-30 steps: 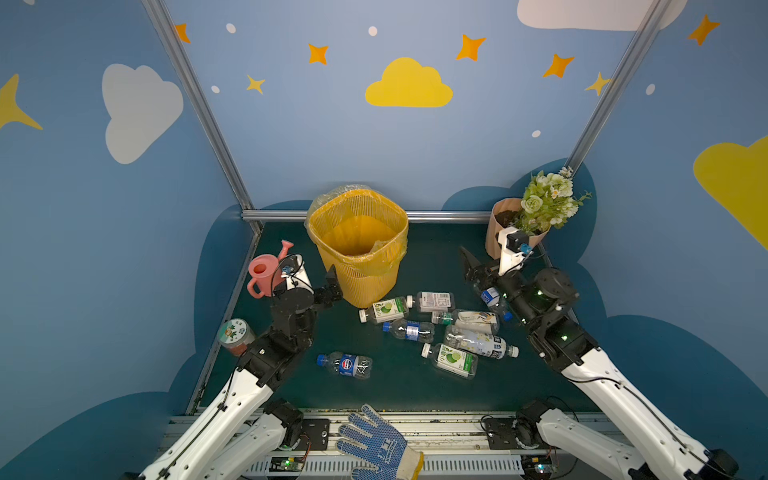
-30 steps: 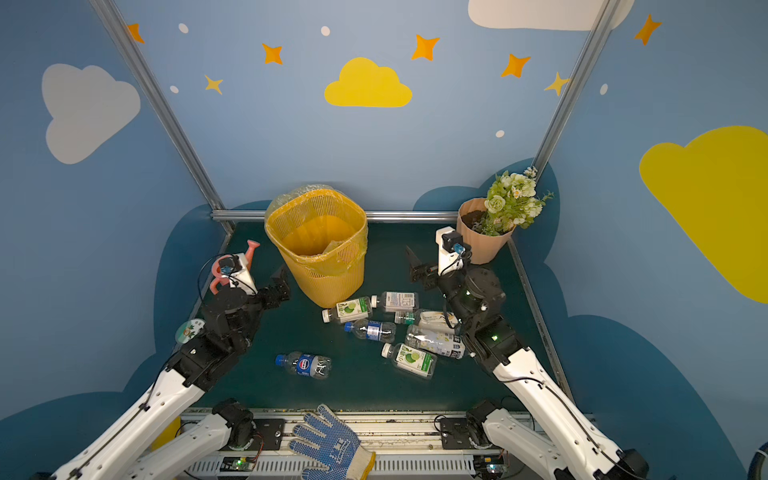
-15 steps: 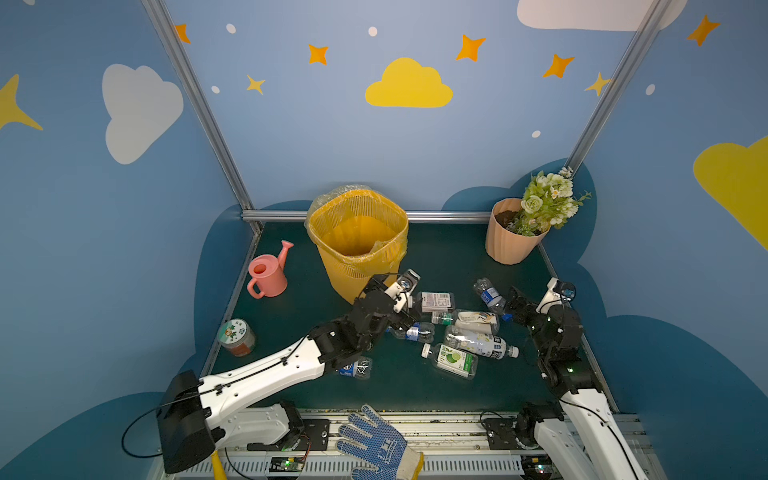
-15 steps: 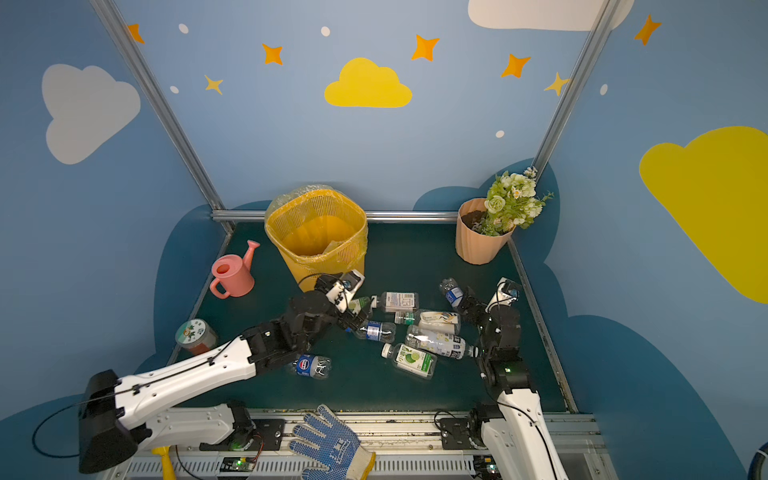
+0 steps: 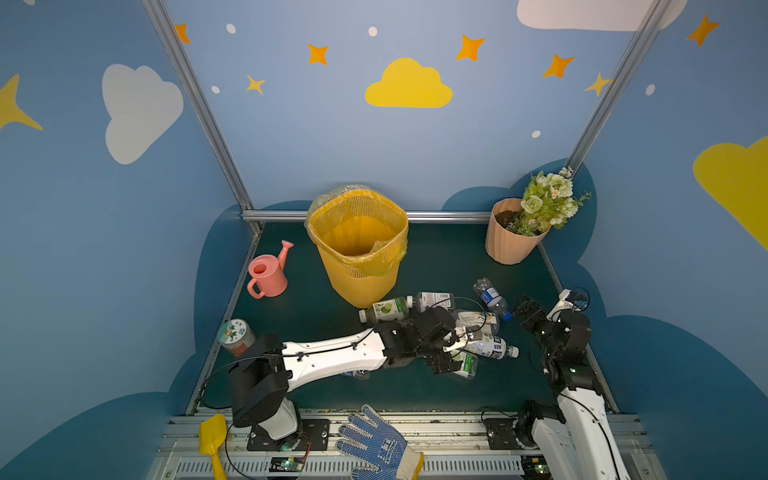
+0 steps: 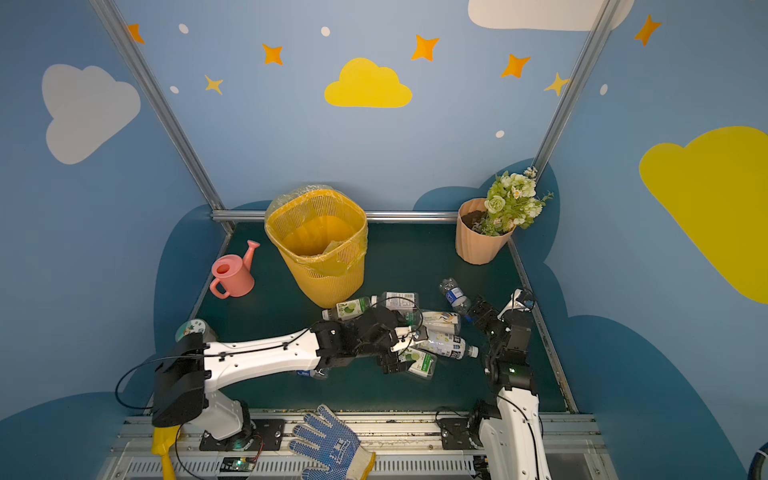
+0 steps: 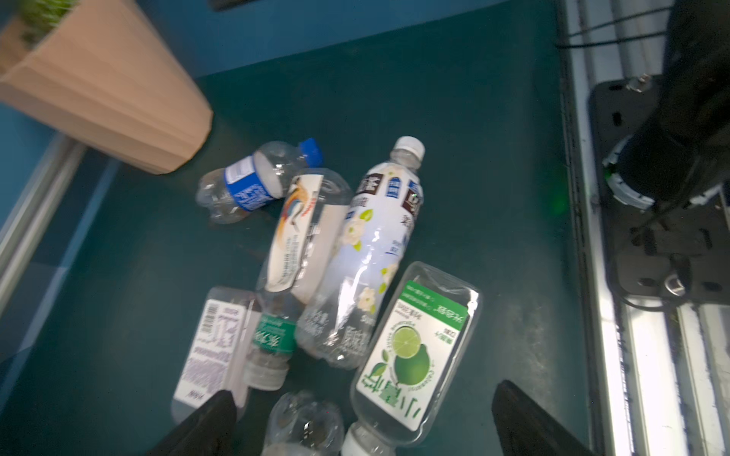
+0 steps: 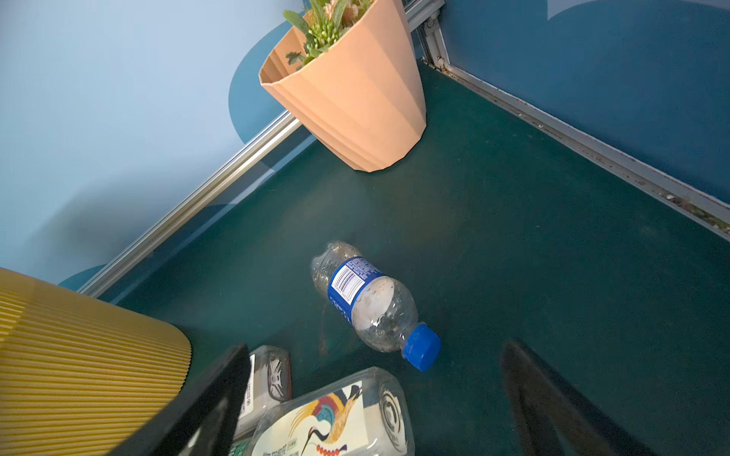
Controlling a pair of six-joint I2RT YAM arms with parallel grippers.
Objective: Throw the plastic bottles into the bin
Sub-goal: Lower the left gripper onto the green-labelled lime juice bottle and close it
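Green-labelled lime bottle [image 7: 414, 347] sits right below my left gripper [image 7: 367, 418], fingers spread wide, nothing grasped. The plastic bottles [image 5: 478, 328] lie spread over the mat [image 5: 316, 316] in front of the bin [image 5: 361, 274] and off to its right. My right gripper [image 8: 379, 395] gapes empty too, near the blue-capped bottle [image 8: 371, 304].

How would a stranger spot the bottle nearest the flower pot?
Find the peach flower pot in the far right corner. Just in front of it lies a small clear bottle; unlike its neighbours, it has a blue cap and label.
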